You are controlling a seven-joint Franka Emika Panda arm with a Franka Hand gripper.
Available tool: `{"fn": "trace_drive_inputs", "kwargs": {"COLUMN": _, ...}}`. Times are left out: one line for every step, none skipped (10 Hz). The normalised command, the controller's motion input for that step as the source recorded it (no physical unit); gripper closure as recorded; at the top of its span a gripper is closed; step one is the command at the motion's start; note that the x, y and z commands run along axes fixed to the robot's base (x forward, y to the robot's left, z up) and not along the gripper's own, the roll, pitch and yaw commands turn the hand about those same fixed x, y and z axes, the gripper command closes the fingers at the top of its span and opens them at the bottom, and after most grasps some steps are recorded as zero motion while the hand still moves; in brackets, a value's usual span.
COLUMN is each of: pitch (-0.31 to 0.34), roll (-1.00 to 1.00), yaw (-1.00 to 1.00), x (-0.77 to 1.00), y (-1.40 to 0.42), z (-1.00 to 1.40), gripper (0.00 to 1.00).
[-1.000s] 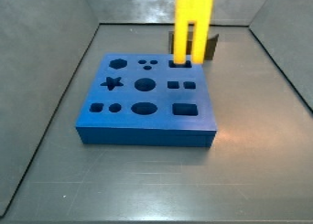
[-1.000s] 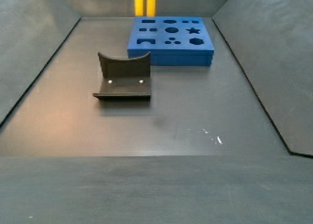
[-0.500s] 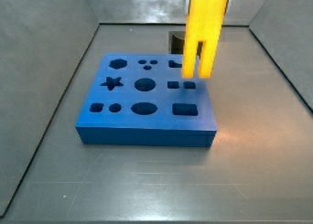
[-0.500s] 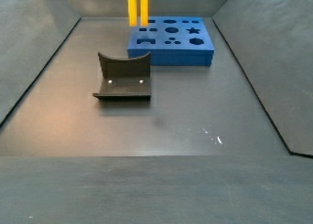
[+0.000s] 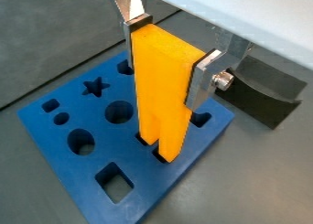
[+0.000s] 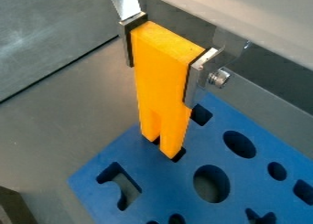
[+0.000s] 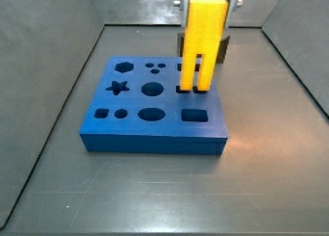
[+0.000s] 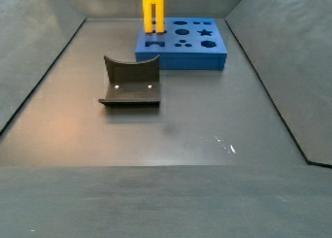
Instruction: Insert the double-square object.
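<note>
While clamped by end effector [image 5: 166, 56], double-square object [image 5: 163, 92] prongs entering blue block [image 5: 73, 145].

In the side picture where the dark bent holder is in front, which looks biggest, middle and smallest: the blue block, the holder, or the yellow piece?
1. The blue block.
2. The fixture, though it is nearer the camera.
3. The double-square object, a thin strip partly cut off at the picture's edge, so is the hand clamping it.
</note>
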Motion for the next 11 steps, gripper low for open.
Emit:
{"fn": "trace_drive_inputs", "kwargs": {"pitch": -0.031, "roll": -0.25, "yaw": 0.12, "x": 0.0, "y": 0.0, "z": 0.0, "gripper": 1.0}}
{"fn": "trace_drive_inputs", "kwargs": {"pitch": -0.033, "roll": -0.22, "yaw": 0.15, "x": 0.0, "y": 0.0, "z": -0.03, "gripper": 1.0}}
{"fn": "trace_drive_inputs", "kwargs": {"pitch": -0.026, "roll": -0.1, "yaw": 0.09, "x": 0.0, "y": 0.0, "z": -0.24, "gripper": 1.0}}
{"fn": "trace_drive_inputs", "kwargs": {"pitch": 0.0, "roll": -0.01, "yaw": 0.03, "x": -0.01, "y": 0.0, "z": -0.28, "gripper": 1.0}}
{"fn": "trace_drive_inputs", "kwargs": {"pitch": 0.0, "roll": 0.0, "yaw": 0.0, "x": 0.0, "y": 0.0, "z": -0.33, "gripper": 1.0}}
{"fn": "trace_drive_inputs", "kwargs": {"pitch": 0.0, "roll": 0.01, "yaw": -0.09, "x": 0.0, "y": 0.0, "z": -0.28, "gripper": 1.0}}
{"fn": "trace_drive_inputs", "kwargs": {"pitch": 0.034, "roll": 0.05, "yaw": -0.2, "x": 0.02, "y": 0.07, "z": -0.25, "gripper": 1.0}}
{"fn": "trace_drive_inputs", "kwargs": {"pitch": 0.066, "roll": 0.05, "yaw": -0.24, "x": 0.05, "y": 0.18, "z": -0.2, "gripper": 1.0}}
{"fn": "trace_drive_inputs", "kwargs": {"pitch": 0.113, "roll": 0.06, "yaw": -0.21, "x": 0.05, "y": 0.2, "z": -0.09, "gripper": 1.0}}
{"fn": "trace_drive_inputs", "kwargs": {"pitch": 0.067, "roll": 0.02, "yaw": -0.15, "x": 0.0, "y": 0.09, "z": -0.19, "gripper": 1.0}}
{"fn": "trace_drive_inputs", "kwargs": {"pitch": 0.01, "roll": 0.0, "yaw": -0.05, "x": -0.03, "y": 0.0, "z": -0.29, "gripper": 1.0}}
